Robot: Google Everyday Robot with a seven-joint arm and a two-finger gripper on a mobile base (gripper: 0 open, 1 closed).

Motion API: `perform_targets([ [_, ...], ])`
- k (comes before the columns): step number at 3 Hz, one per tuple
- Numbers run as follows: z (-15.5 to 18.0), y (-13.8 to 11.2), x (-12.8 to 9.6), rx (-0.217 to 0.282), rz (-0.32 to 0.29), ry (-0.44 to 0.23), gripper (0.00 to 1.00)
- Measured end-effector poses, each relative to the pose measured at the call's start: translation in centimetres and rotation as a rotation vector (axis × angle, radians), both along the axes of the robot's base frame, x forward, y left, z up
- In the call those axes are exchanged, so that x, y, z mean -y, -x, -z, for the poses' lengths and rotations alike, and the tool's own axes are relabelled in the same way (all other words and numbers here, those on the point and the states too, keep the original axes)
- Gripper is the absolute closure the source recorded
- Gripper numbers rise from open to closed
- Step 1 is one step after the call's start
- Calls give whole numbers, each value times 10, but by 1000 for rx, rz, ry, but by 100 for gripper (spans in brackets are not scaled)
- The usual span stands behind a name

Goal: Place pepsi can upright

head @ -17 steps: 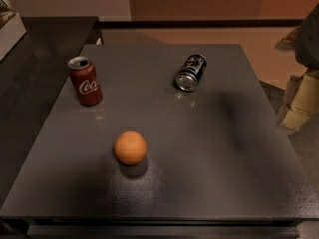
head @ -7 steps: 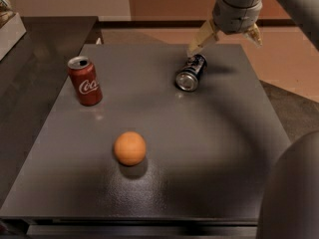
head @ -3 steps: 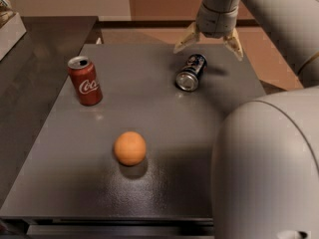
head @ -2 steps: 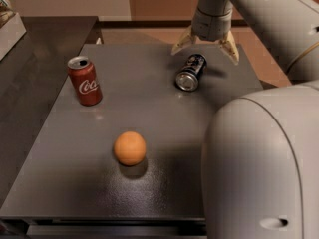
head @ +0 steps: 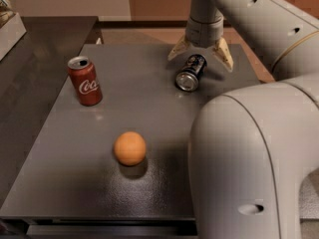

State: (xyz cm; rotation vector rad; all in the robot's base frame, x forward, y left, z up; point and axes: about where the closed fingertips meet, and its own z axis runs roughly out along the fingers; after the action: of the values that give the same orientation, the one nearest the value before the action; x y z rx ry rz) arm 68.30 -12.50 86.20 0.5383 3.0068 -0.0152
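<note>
Above the sideways cylindrical pepsi can, the gripper hangs, tapered jaws apart.

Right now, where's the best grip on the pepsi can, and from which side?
Grip the pepsi can across its curved body, mid-length, from above. It lies on its side, silver end toward the camera, side walls exposed. The gripper hangs open over its far end, a finger either side.
</note>
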Motion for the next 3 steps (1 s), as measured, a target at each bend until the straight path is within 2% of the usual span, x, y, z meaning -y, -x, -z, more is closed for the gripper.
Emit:
perform_targets([
  [1,10,-1,-5,-22,30,9,19],
  [3,18,-1,-11,-44,49,-2,65],
])
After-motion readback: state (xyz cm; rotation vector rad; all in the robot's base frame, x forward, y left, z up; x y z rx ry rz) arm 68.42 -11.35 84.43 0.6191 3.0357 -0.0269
